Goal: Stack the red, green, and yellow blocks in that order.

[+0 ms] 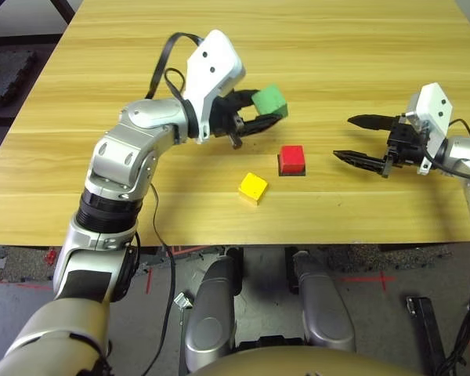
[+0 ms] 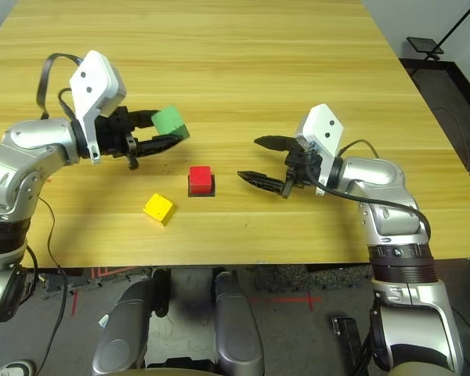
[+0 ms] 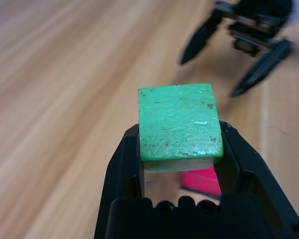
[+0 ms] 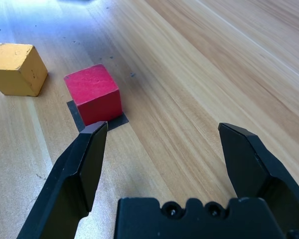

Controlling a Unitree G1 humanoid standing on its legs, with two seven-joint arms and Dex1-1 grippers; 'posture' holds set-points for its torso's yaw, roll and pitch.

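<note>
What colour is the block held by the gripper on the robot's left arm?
Green; the block shows best in the left wrist view.

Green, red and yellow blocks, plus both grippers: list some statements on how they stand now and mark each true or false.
1. The left gripper holds the green block between its fingers. True.
2. The red block sits on top of the yellow block. False: it sits on the black square patch, and the yellow block lies apart from it on the table.
3. The right gripper is closed on a block. False: it stands open with nothing between its fingers.
4. The green block is not yet on the red one. True.
</note>
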